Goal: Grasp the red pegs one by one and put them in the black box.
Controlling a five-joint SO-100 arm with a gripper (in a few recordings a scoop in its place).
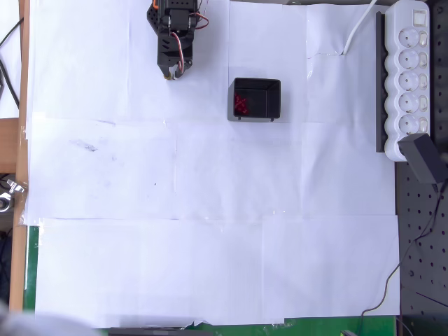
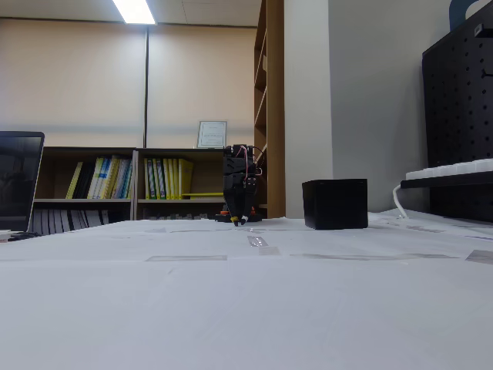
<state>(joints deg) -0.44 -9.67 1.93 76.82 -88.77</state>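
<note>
Red pegs (image 1: pixel 241 105) are sitting in a little cluster inside the black box (image 1: pixel 274 100), toward its left side in the overhead view. The box stands on the white paper-covered surface (image 1: pixel 210 210), well right of the gripper (image 1: pixel 170 73), which is folded back at the far edge, tip pointing down near the paper. Can't tell if its jaws are apart or together, honestly.

You have wide bare white paper (image 1: pixel 210 210) across the whole near and middle table. The black box (image 1: pixel 256 99) stands alone near the far edge, just right of the folded gripper (image 1: pixel 170 72) in the overhead view, with an open strip between them. A white power strip (image 1: pixel 409 77) and its cable (image 1: pixel 357 31) line the right side.
</note>
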